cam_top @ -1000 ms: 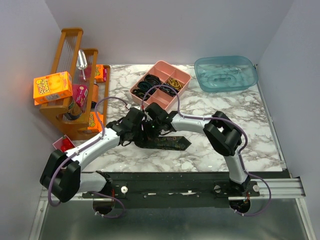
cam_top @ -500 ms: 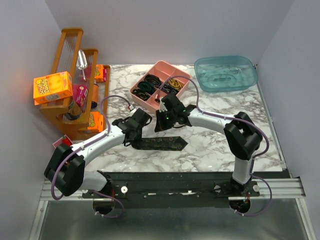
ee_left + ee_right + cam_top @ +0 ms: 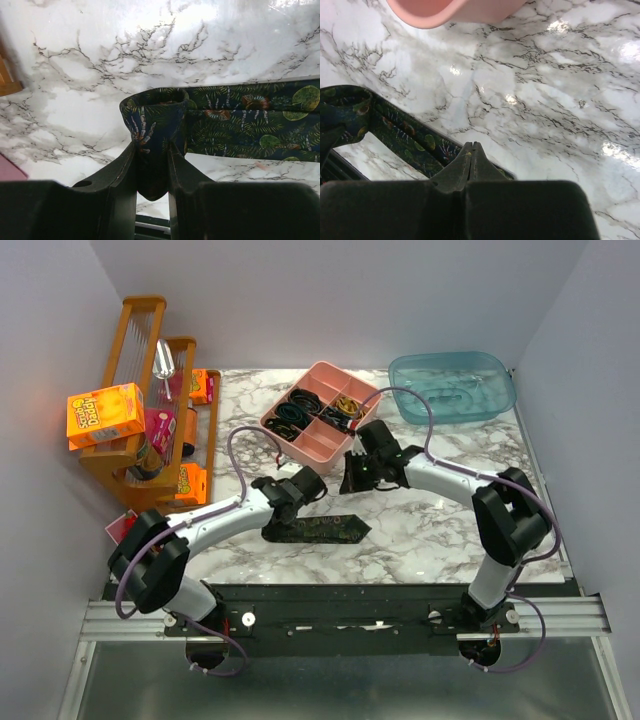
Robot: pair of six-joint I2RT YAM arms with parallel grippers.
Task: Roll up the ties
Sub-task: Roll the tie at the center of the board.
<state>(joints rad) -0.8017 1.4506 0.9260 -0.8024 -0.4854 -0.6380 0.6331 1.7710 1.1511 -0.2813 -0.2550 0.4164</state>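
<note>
– Left hand (image 3: pixel 152 150) is seen clamped on one end of the tie (image 3: pixel 240 122). The cloth is turned over on itself there, and a small loop is pinched between the two fingers (image 3: pixel 125 167).
– And where is the rest of it found?
– It is laid flat along the near part of the marble desk (image 3: pixel 430 530), with the pointed wide end towards the right arm's side. Only the pinched end is lifted.
– How is the right hand (image 3: pixel 472 147) held?
– Its jaws are pressed together with nothing between them. It is hung over bare marble between the tie and the pink tray (image 3: pixel 455 10), and neither is touched.
– How is the fabric expected to behave?
– It is judged to be light, soft and quite limp. The weave looks smooth, so some slipping is to be expected. No stiffness can be counted on, so the band can be drawn or wound but not pushed. Any turns already made would probably spring loose if the pinch were slackened.
– Where should hold be taken?
– Across the full width at the turned end, where it is gripped now, so that the core of the roll is kept. The flat middle could be pressed down or guided by the other hand, so that the length is fed in straight. A pinch at one edge alone is better avoided, since a skewed roll would likely result.
</note>
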